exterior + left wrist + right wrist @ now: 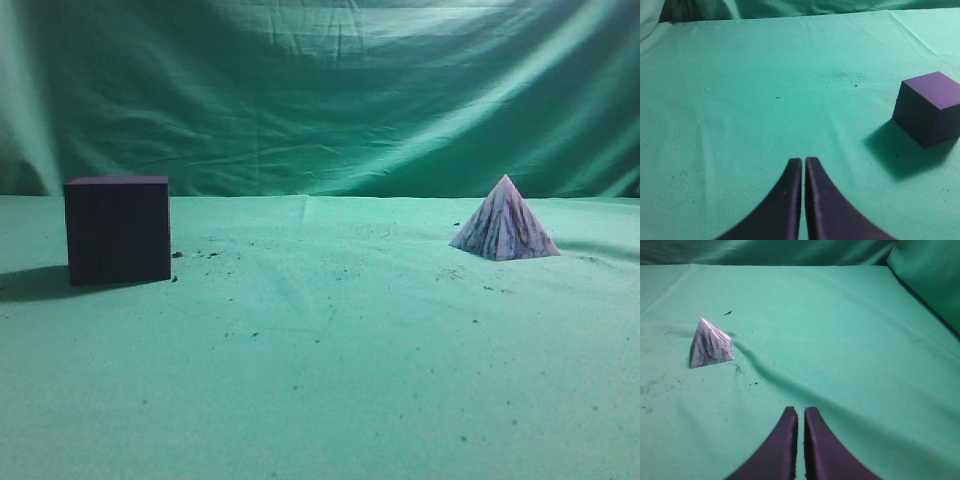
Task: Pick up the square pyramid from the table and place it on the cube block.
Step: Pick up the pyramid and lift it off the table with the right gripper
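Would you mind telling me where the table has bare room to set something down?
The widest free patch is the table between the cube block and the square pyramid, plus the whole front strip. Ahead of the left gripper and right gripper the cloth is bare. Nowhere is crowded.

You have no text to read in any of the three views; no label, brand, number or sign stands on anything; the cube block (pixel 118 230), near the left edge of the table (pixel 330 380), shows you only plain dark purple faces; the square pyramid (pixel 504 221), toward the right edge, carries dark marble-like streaks on white-lilac, and these form no letters; the dark specks scattered over the green cloth are only specks, not print; the dark fingers (pixel 785 200) in the left wrist view and the fingers (pixel 782 445) in the right wrist view bear no marking you can read.
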Robot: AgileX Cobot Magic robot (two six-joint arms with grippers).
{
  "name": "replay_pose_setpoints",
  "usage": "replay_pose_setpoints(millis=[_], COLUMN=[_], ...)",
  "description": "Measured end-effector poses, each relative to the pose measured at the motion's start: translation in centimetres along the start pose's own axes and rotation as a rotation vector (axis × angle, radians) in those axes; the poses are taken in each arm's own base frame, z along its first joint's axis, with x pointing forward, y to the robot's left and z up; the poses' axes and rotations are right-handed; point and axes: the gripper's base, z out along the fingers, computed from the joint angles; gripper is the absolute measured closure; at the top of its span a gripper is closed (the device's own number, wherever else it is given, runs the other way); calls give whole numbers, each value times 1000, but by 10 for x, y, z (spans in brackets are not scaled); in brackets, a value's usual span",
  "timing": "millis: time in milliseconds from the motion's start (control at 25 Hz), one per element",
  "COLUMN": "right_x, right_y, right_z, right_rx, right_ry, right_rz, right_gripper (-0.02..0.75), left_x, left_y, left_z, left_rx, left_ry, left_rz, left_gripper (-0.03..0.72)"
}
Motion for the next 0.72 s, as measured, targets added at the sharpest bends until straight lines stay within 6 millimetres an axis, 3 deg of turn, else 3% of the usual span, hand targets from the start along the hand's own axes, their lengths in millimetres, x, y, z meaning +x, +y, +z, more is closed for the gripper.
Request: replay_pose_setpoints(millis=[720], right_x=[0], right_y=[0], right_z=[0], right_rx=[0], right_ry=[0], right_rz=[0], right_gripper=[738], left_x=[0], left_y=[0], left_z=[0], left_rx=[0], left_ry=[0], left_rz=[0], left_gripper=[688])
